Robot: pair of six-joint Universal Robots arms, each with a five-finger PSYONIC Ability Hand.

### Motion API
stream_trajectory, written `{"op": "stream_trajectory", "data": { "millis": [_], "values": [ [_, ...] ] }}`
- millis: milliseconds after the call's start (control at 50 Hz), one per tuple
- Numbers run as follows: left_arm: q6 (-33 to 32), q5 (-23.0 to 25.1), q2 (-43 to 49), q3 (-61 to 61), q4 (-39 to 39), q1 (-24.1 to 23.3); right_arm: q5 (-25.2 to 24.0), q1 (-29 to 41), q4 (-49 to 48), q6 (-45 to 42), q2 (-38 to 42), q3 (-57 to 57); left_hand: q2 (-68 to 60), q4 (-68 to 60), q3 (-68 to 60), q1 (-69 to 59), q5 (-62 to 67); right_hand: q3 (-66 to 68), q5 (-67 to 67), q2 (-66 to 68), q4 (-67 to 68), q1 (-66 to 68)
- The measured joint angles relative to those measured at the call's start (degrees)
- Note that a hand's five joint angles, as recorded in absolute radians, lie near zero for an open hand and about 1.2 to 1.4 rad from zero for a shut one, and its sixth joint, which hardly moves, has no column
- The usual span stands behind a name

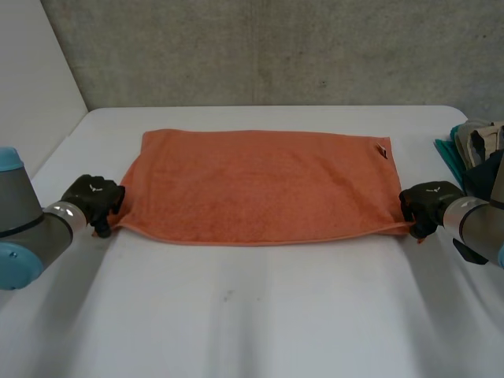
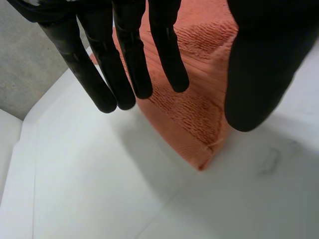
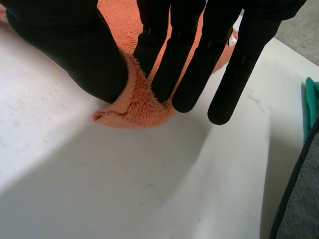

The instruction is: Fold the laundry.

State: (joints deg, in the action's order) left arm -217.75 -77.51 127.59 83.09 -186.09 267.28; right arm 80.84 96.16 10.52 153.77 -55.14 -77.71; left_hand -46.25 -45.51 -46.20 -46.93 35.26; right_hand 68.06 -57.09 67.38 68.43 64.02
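Across the middle of the white table [image 1: 260, 315] you have the orange towel [image 1: 256, 185] lying flat as a wide rectangle. Its terry pile is looped and fuzzy, with a stitched hem along the near edge and a small label [image 1: 382, 150] at the far right corner. At the table's right edge sits a heap of other cloths [image 1: 472, 150], teal, beige and dark.

Your left hand [image 1: 93, 201] is low at the towel's near left corner. Its fingers [image 2: 124, 59] are straight and spread away from the thumb [image 2: 259, 74], with the flat corner [image 2: 202, 154] on the table below them, not gripped.

Your right hand [image 1: 425, 205] is at the near right corner. There the thumb [image 3: 75, 55] and fingers [image 3: 174, 64] pinch the cloth, which bunches up between them [image 3: 134, 107].
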Motion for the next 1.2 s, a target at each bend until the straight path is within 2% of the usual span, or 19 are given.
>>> {"op": "stream_trajectory", "data": {
  "millis": [40,60,80,240,320,400,540,640,720,780,840,880,900,940,1040,1200],
  "values": [
    [0.17,0.22,0.47,-0.51,-0.29,0.02,-0.01,-0.01,-0.01,0.01,-0.05,-0.03,-6.48,-7.27,-6.39,-7.9,7.03,0.0,0.0,0.0,0.0,0.0],
    [0.56,0.73,1.03,-1.24,-0.55,0.01,-0.03,-0.03,0.02,0.03,-0.13,-0.06,-16.57,-17.3,-16.36,-18.36,17.14,0.0,0.0,0.0,0.0,0.0],
    [0.79,1.03,1.27,-1.59,-0.64,0.0,-0.04,-0.04,0.06,0.03,-0.18,-0.07,-20.2,-20.64,-19.91,-20.3,20.21,0.0,0.0,0.0,0.0,0.0],
    [4.18,5.09,-1.8,-1.28,1.75,0.29,-0.45,-0.1,2.41,-0.53,-1.55,-0.08,-22.2,-22.87,-21.89,-20.3,20.91,0.0,0.0,0.0,0.0,0.0],
    [3.27,5.85,-6.72,1.47,5.57,1.3,-2.26,-0.4,7.37,-4.43,-3.05,-0.04,-22.2,-22.88,-21.89,-20.3,20.91,0.0,0.0,0.0,0.0,0.0],
    [-0.64,5.67,-11.03,4.26,10.08,2.69,-3.73,-0.99,15.03,-11.85,-4.19,0.08,-22.2,-22.88,-21.89,-20.3,20.96,0.0,-0.76,0.0,0.0,0.0],
    [-13.46,3.34,-17.42,9.8,25.34,5.25,-5.04,-3.52,36.09,-32.2,-7.01,-0.93,-22.2,-22.88,-21.89,-20.3,21.44,0.0,-0.81,0.0,0.01,0.0],
    [-21.15,1.68,-20.13,11.97,34.02,6.3,-6.39,-5.58,42.95,-41.87,-8.37,-1.38,-22.21,-22.88,-21.89,-20.3,21.44,0.0,-0.81,0.0,0.01,0.0],
    [-23.97,1.0,-20.94,11.16,35.91,5.87,-7.07,-6.32,43.11,-44.39,-8.17,-0.41,-22.22,-22.89,-21.9,-20.3,21.44,0.0,-0.81,0.0,0.01,0.0],
    [-22.2,1.58,-20.3,8.87,33.97,4.29,-7.36,-6.61,39.47,-42.97,-6.03,3.53,-22.22,-22.89,-21.9,-20.3,21.44,0.0,-0.81,0.0,0.01,0.0],
    [-17.74,3.5,-18.6,6.17,29.99,2.3,-7.01,-6.26,36.43,-38.96,-4.48,6.0,-15.77,-17.29,-15.66,-14.61,17.02,0.0,-0.81,0.0,0.01,0.0],
    [-13.45,5.51,-16.64,4.18,26.37,0.95,-6.72,-5.87,34.12,-35.29,-3.68,7.12,14.61,12.97,14.31,19.34,-12.58,0.0,-0.81,0.0,0.01,0.0],
    [-11.98,6.19,-15.9,3.56,25.17,0.55,-6.61,-5.7,33.13,-33.73,-3.48,7.4,14.61,12.97,14.31,19.34,-12.58,0.0,-0.83,0.0,0.01,0.0],
    [-8.59,7.57,-14.09,2.25,22.61,-0.27,-6.39,-5.26,30.73,-30.2,-3.18,7.67,24.75,24.26,24.51,26.72,-23.85,0.0,-1.08,0.0,0.01,0.0],
    [-3.13,8.95,-10.22,0.11,19.01,-1.54,-5.62,-4.2,24.09,-21.76,-2.9,7.3,26.14,25.65,25.8,26.72,-25.64,0.0,-1.07,0.0,0.01,0.0],
    [-2.65,8.09,-5.24,-1.8,17.96,-1.87,-2.12,-2.99,14.78,-10.26,-1.71,7.08,24.96,24.41,25.24,26.21,-23.88,0.0,-1.07,0.0,0.01,0.0]
  ]
}}
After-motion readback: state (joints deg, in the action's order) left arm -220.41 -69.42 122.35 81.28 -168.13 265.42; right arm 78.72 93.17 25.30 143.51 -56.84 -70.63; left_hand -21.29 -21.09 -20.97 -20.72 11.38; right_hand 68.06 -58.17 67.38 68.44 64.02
